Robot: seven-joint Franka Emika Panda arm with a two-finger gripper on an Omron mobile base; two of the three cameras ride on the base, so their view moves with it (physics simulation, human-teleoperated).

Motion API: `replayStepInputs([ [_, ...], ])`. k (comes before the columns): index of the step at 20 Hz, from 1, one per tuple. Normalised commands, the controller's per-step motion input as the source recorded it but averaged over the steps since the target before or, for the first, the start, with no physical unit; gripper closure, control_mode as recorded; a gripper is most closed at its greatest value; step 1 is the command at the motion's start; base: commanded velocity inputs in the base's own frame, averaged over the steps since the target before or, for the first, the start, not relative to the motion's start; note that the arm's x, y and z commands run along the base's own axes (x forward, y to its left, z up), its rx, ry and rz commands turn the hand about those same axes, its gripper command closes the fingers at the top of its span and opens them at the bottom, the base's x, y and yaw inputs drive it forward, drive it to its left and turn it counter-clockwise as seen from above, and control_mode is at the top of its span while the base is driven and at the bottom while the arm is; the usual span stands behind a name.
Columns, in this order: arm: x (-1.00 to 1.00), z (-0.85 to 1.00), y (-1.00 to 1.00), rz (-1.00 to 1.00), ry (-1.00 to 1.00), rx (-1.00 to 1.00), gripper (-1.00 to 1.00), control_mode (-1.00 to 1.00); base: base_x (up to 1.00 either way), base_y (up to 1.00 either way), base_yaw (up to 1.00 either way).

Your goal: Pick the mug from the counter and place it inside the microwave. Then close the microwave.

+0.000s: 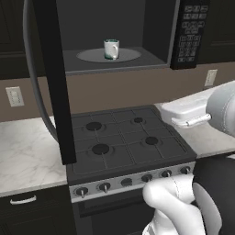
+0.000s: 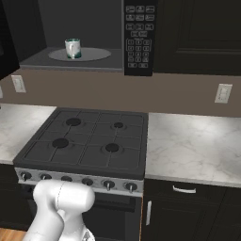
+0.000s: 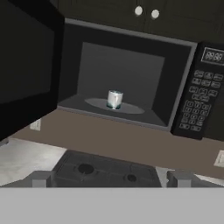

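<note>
**Mug in, door still to shut**

Placing step judged done: mug standing upright on the round turntable inside the microwave, roughly centred on it, touched by nothing. Seen again in the hand view, mid-cavity, well back from the front sill. Nothing else inside the cavity besides mug and turntable.

Remaining, by the look of things: closing. Door swung wide open on the left, edge-on in the left base view, its curved grey handle bowing out further left. Keypad on the right of the cavity.

Hand spread wide and holding nothing, pulled well back from the microwave and looking at it over the stovetop; the two finger tips well apart at the bottom of the hand view.

Worktop on both sides of the stovetop; the white hand over its right part in the left base view.

Next move likely to call for a swing left, round the outside of the door, then a push toward the cavity.
</note>
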Motion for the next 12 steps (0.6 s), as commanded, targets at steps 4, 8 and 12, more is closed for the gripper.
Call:
replayStepInputs([
  [4,-0.54,0.00,0.19,0.00,-0.19,0.00,-1.00,-1.00,0.00,0.00,0.00],
  [8,-0.57,0.00,0.11,0.00,-0.20,0.00,-1.00,-1.00,0.00,0.00,0.00],
  [12,-0.47,0.07,0.13,0.00,-0.12,0.00,-1.00,-1.00,0.00,0.00,0.00],
])
